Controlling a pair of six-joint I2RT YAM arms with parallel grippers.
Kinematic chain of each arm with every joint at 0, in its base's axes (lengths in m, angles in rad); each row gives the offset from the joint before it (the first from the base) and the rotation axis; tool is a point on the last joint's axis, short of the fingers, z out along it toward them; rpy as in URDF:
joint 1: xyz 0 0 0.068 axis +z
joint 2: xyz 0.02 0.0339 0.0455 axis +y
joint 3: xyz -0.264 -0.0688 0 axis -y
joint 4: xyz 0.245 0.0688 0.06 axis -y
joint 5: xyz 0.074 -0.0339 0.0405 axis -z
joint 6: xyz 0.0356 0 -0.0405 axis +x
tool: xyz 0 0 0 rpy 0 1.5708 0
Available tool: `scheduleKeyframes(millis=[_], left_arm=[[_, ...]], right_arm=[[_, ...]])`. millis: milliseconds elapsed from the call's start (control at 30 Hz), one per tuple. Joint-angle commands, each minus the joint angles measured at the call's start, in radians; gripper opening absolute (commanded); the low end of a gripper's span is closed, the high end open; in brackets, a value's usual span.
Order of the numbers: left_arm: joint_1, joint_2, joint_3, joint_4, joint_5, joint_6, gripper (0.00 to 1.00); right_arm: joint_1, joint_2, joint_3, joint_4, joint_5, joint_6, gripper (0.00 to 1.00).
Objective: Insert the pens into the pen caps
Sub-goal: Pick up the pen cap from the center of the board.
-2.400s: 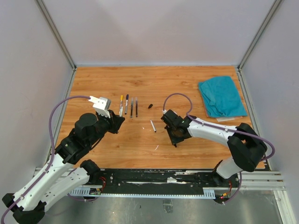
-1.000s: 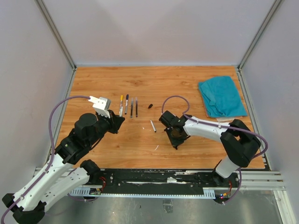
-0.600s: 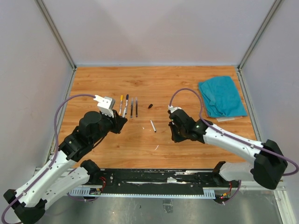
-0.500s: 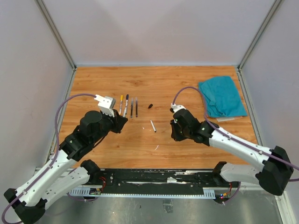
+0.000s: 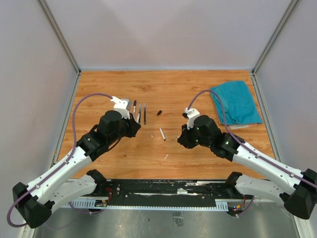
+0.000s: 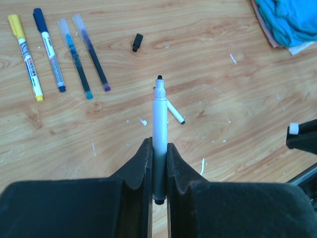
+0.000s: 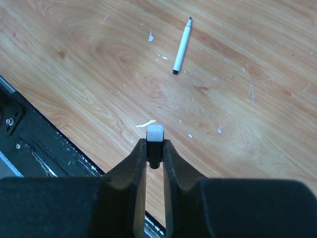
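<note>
My left gripper (image 6: pixel 158 147) is shut on a white pen (image 6: pixel 159 119) whose black tip points forward over the table. My right gripper (image 7: pixel 155 145) is shut on a stubby pen cap (image 7: pixel 155 134), black with a white end. In the top view the left gripper (image 5: pixel 132 128) and right gripper (image 5: pixel 182 140) face each other across a loose white pen (image 5: pixel 162 133). A black pen cap (image 6: pixel 136 42) lies alone further back. Several capped pens (image 6: pixel 49 54) lie in a row at the back left, one with a yellow end (image 6: pixel 16 25).
A teal cloth (image 5: pixel 234 101) lies at the back right of the wooden table (image 5: pixel 163 89). Small pale scraps (image 7: pixel 145 123) dot the wood. The black base rail (image 5: pixel 168 191) runs along the near edge. Grey walls enclose three sides.
The right wrist has lifted off the table and both have swung toward the middle. The left moved right with its pen, and the right arm stretched out with the cap in its jaws.
</note>
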Motion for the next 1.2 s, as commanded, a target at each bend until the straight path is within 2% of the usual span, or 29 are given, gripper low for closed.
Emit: scheduleKeyframes(millis=[0, 267, 433, 567, 667, 800, 900, 1033, 1167], left_arm=[[0.005, 0.009, 0.008, 0.107, -0.016, -0.026, 0.0], [0.005, 0.062, -0.029, 0.155, 0.034, -0.021, 0.0], [0.012, 0.134, 0.022, 0.066, 0.02, -0.015, 0.0], [0.012, 0.063, -0.05, 0.179, 0.082, -0.001, 0.01], [0.012, 0.04, -0.056, 0.2, 0.063, -0.017, 0.0], [0.007, 0.059, -0.065, 0.236, 0.122, -0.042, 0.0], [-0.036, 0.069, -0.076, 0.262, 0.094, -0.067, 0.01], [-0.157, 0.083, -0.08, 0.316, 0.006, -0.083, 0.01], [-0.228, 0.093, -0.093, 0.375, -0.025, -0.098, 0.0]], right_arm=[[0.009, -0.028, -0.004, 0.053, -0.031, -0.105, 0.03], [0.005, -0.119, -0.042, 0.098, 0.016, -0.105, 0.01], [-0.033, -0.158, -0.048, 0.093, 0.05, -0.031, 0.01], [-0.07, -0.173, -0.058, 0.071, 0.085, 0.009, 0.0], [-0.103, -0.169, -0.058, 0.079, 0.042, -0.015, 0.01], [-0.148, -0.167, -0.054, 0.098, -0.018, -0.037, 0.01], [-0.216, -0.179, -0.062, 0.129, -0.083, -0.025, 0.01], [-0.313, -0.21, -0.09, 0.204, -0.189, 0.025, 0.01], [-0.343, -0.218, -0.094, 0.268, -0.252, 0.042, 0.01]])
